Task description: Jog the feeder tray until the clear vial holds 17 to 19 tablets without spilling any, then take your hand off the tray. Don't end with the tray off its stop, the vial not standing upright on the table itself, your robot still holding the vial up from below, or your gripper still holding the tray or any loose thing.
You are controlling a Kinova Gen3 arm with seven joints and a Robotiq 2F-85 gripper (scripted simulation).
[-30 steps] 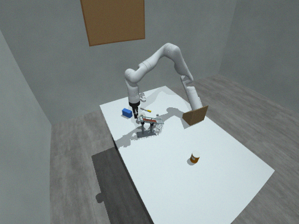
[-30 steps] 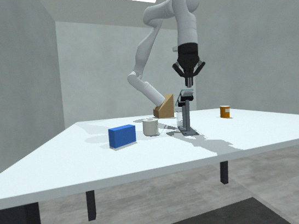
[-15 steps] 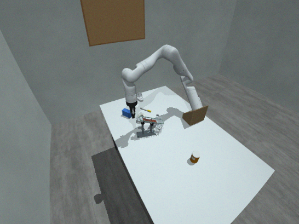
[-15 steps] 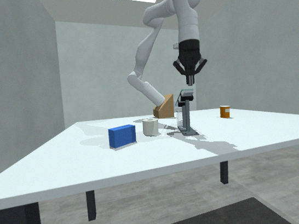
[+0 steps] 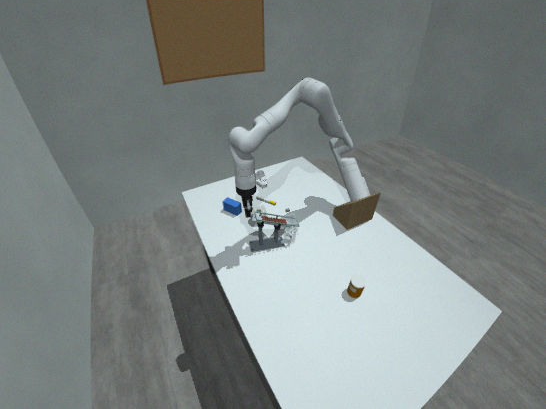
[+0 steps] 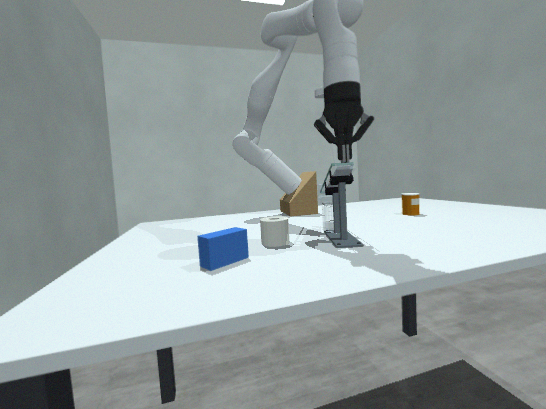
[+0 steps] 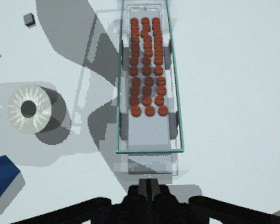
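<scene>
The clear feeder tray (image 7: 149, 72) sits on a grey stand (image 6: 341, 221) and holds several red tablets (image 7: 148, 66) in rows along its middle. It also shows in the top view (image 5: 274, 218). The clear vial (image 6: 327, 215) stands on the table by the stand, at the tray's far end. I cannot make out its contents. My gripper (image 6: 344, 158) (image 7: 148, 191) is shut, with nothing between the fingers. It points straight down over the tray's near end. I cannot tell whether the fingertips touch the tray.
A blue box (image 6: 223, 248) and a white roll (image 6: 274, 231) stand left of the stand. A yellow-tipped pen (image 5: 266, 200) and a small grey cube (image 5: 287, 209) lie behind it. A cardboard wedge (image 5: 356, 211) stands at the arm's base. An amber bottle (image 5: 355, 287) stands apart on the table.
</scene>
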